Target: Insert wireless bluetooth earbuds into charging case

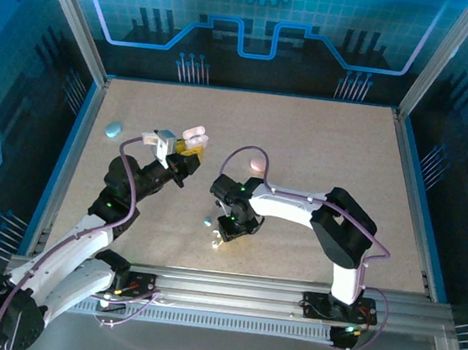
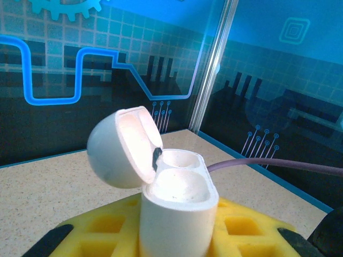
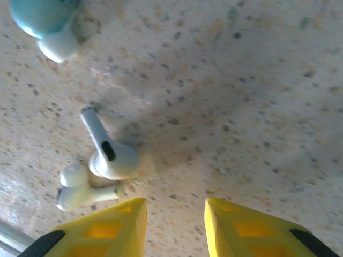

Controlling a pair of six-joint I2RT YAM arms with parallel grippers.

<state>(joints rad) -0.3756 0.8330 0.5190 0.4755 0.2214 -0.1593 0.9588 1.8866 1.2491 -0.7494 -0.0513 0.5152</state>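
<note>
So, my right gripper [image 3: 174, 209] hangs released near the table's [image 1: 330, 152] near edge. 2 white earbuds [image 3: 110, 158] lie just left of its fingers in the wrist view, the upper one's stem pointing up-left. My left gripper [image 1: 190, 145] grasps the open charging case [image 2: 177, 203].

— What does the charging case [image 2: 177, 214] look made of?
— Smooth white plastic, satin rather than mirror-bright. The inside of its lid [image 2: 128, 144] has the same soft sheen.
— And the white earbuds [image 3: 110, 158]?
— Hard glossy plastic with sharp highlights. The light blue earbud [image 3: 32, 16] looks just as smooth.
— The tabletop [image 3: 257, 96]?
— Matt and grainy, beige with dark speckles.
— The fingers [image 3: 115, 227] of the right hand [image 3: 174, 203]?
— Matt yellow moulded plastic. The rail [image 1: 230, 286] at the near edge looks like ribbed bare metal, and the cable [image 2: 278, 163] has a smooth purple sheath.
</note>
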